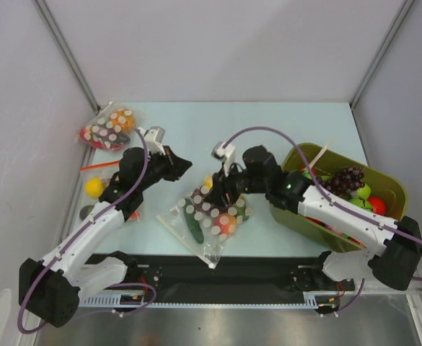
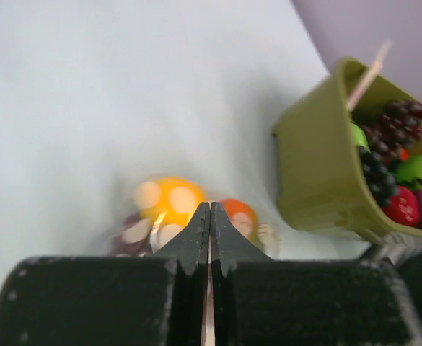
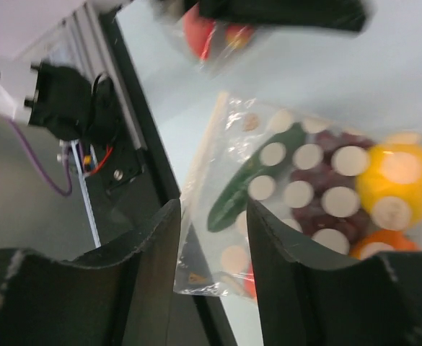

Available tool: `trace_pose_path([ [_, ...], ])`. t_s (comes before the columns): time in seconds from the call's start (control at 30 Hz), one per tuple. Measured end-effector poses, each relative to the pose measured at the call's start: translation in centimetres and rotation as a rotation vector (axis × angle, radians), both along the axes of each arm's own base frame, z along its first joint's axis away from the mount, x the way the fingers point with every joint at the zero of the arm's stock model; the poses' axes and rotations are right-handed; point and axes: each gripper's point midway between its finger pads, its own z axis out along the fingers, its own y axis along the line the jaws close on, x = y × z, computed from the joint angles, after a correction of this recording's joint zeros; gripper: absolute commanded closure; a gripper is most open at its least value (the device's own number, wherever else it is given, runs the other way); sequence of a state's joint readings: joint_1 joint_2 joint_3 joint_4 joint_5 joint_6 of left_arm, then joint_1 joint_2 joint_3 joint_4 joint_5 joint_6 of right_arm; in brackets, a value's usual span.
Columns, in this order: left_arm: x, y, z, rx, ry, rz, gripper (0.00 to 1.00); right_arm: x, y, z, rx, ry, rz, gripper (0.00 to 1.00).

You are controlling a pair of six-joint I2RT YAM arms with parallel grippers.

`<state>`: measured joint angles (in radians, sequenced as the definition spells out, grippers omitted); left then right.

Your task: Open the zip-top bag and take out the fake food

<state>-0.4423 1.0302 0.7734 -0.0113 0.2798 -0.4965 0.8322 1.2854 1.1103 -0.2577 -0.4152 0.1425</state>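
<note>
the left pincer [image 1: 184,164] is fully closed, its 2 fingers [image 2: 196,238] pressed flat together with nothing between them. it hangs above the desk [image 1: 268,122], just left of the zip-top bag [image 1: 205,220] and not touching it. in its wrist view the bag shows only as a blur beyond the tips.

the right pincer [image 1: 216,194] stands partly open, with a clear gap between its fingers [image 3: 153,267]. it has hold of nothing. it sits over the upper edge of the zip-top bag, and in the right wrist view the bag's long edge runs across the gap. i cannot tell whether a fingertip touches the plastic.

the zip-top bag lies flat at the middle of the desk, near the front edge, between the 2 arms. the fake food is inside it: a long green piece [image 1: 193,225], a dark purple grape bunch [image 3: 319,191], an orange-yellow fruit [image 3: 397,180] and a pink-orange peach [image 1: 227,225], all behind the white dots.

an olive green bin [image 1: 373,167] stands at the right of the desk, beside the right arm. it holds another dark grape bunch [image 1: 344,179], a red fruit [image 1: 376,205] and green pieces. a 2nd dotted bag [image 1: 110,128] with red and orange inside lies at the far left corner, well apart. a yellow ball [image 1: 94,187] rests in another clear bag by the left arm.
</note>
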Motion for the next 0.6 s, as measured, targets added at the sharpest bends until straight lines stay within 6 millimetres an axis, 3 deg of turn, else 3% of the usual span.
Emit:
trace_pose_path([
  [0.17,1.3,5.2,-2.7,0.014,0.062,0.187,0.99,-6.6,3.0,-3.4,-0.107,-0.076,0.111,0.51],
  [0.27,1.4,6.6,-4.4,0.035,0.107,0.239,0.99,-9.2,4.1,-5.7,-0.187,-0.138,0.117,0.50],
  [0.4,1.2,7.1,-5.3,0.042,0.132,0.252,1.00,-11.0,5.4,-8.7,-0.292,-0.234,0.077,0.48],
  [0.6,1.0,7.8,-5.3,0.033,0.128,0.271,1.00,-11.6,7.0,-13.0,-0.465,-0.392,0.011,0.45],
])
